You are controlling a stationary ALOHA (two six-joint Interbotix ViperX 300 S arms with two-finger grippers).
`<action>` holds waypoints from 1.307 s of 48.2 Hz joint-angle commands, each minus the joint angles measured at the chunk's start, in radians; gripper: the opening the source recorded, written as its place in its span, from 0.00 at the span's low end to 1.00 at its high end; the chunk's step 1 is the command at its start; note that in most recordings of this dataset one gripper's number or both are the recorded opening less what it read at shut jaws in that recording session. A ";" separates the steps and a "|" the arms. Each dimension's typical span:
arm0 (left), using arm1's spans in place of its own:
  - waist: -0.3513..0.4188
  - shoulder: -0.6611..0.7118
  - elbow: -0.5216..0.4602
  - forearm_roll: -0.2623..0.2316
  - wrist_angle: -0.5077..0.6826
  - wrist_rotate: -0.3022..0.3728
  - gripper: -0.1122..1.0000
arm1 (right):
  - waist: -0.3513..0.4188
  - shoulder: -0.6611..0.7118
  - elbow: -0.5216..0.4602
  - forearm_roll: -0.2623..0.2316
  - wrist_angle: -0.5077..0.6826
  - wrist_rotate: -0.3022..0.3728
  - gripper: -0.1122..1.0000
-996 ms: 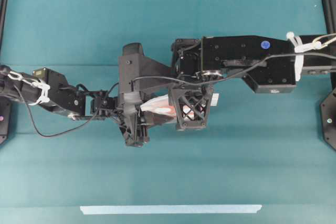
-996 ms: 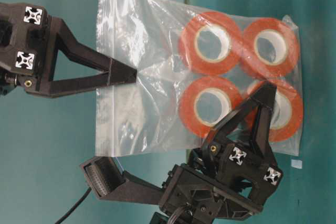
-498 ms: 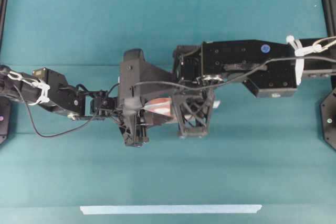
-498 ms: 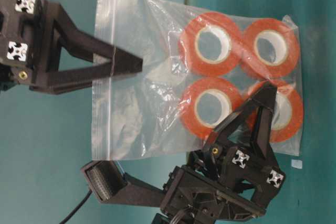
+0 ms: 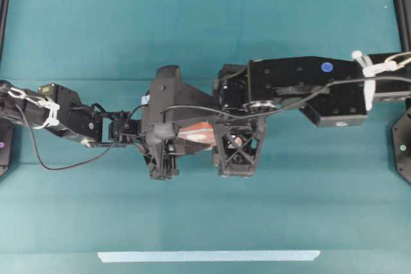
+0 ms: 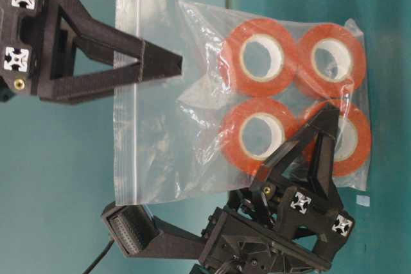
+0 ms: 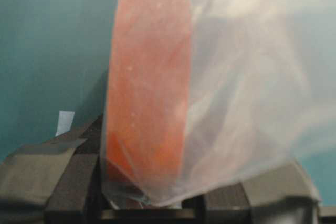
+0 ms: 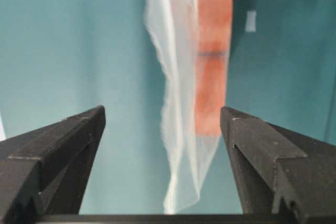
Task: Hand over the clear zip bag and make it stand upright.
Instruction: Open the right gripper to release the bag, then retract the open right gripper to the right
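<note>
Teal worktop (image 5: 205, 210) fills every view, bare but for a pale strip of tape (image 5: 209, 256) along its near edge. Above its middle the two arms meet. Between them hangs the clear zip bag (image 6: 192, 101), held off the worktop, its four orange-red rolls (image 6: 292, 104) bunched at one end. The left gripper (image 6: 318, 136) has its fingers clamped narrow on that heavy end, likely so the weight is carried as the bag goes upright. The right gripper (image 8: 163, 124) has its fingers spread wide on either side of the bag's zip edge, touching nothing, so the bag now rests with the left alone.
</note>
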 commanded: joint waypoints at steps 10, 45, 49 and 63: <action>0.000 -0.009 -0.005 0.002 0.008 0.002 0.34 | -0.009 -0.126 0.081 -0.009 -0.014 0.057 0.88; 0.000 -0.017 -0.005 0.002 0.055 0.002 0.34 | -0.002 -0.360 0.330 -0.009 -0.173 0.129 0.88; 0.000 -0.020 -0.005 0.002 0.060 0.002 0.34 | 0.002 -0.377 0.353 -0.009 -0.210 0.129 0.88; 0.000 -0.026 -0.006 0.002 0.071 0.002 0.34 | 0.003 -0.448 0.433 -0.009 -0.339 0.132 0.88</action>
